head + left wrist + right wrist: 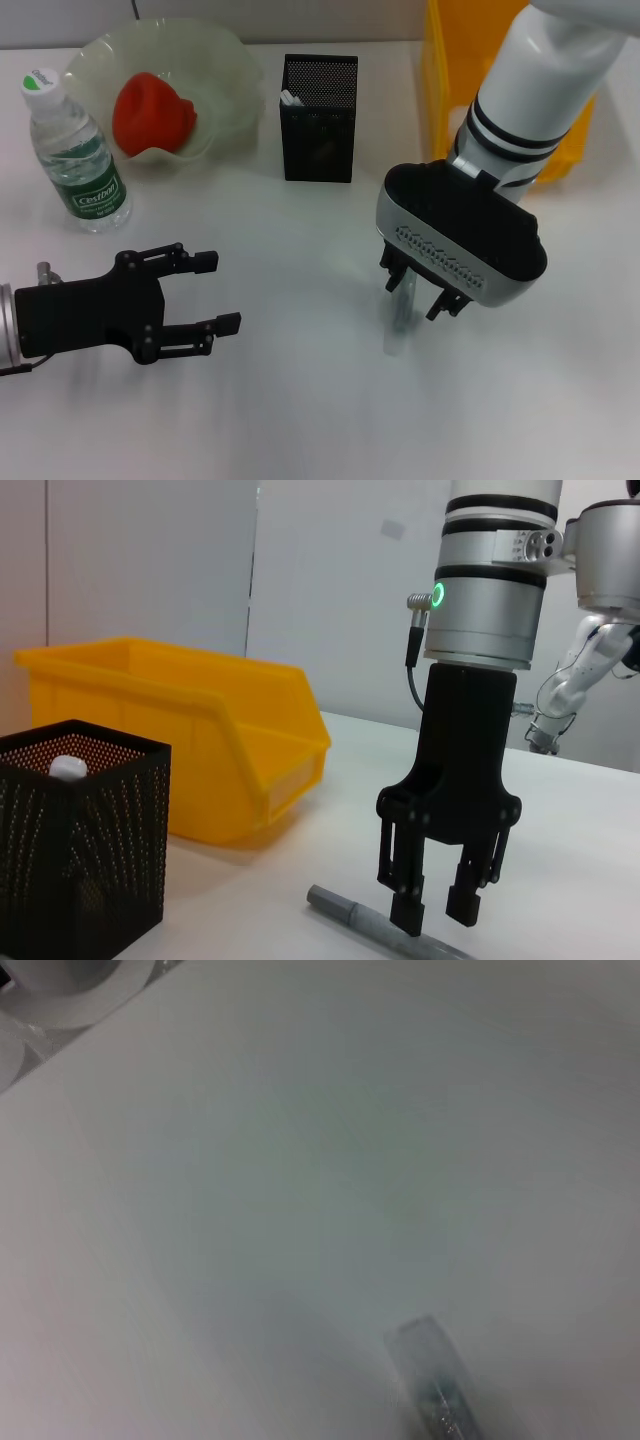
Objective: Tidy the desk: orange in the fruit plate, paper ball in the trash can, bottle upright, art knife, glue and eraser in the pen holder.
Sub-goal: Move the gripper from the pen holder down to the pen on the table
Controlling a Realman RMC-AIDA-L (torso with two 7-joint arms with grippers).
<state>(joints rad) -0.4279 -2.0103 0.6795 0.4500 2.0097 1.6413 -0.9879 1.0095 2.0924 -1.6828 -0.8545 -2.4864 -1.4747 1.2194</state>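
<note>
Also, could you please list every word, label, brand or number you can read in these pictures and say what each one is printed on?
"Cestbon": on the green label of the water bottle, standing upright beside the fruit plate in the head view.
Smaller print on that label and a mark on the bottle's cap: too small to read.
Pen holder, yellow bin, art knife and both arms: no readable text.

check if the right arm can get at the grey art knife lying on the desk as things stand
Probably yes: the right end effector hangs directly over the art knife with its jaws open astride it, and nothing lies between them.
</note>
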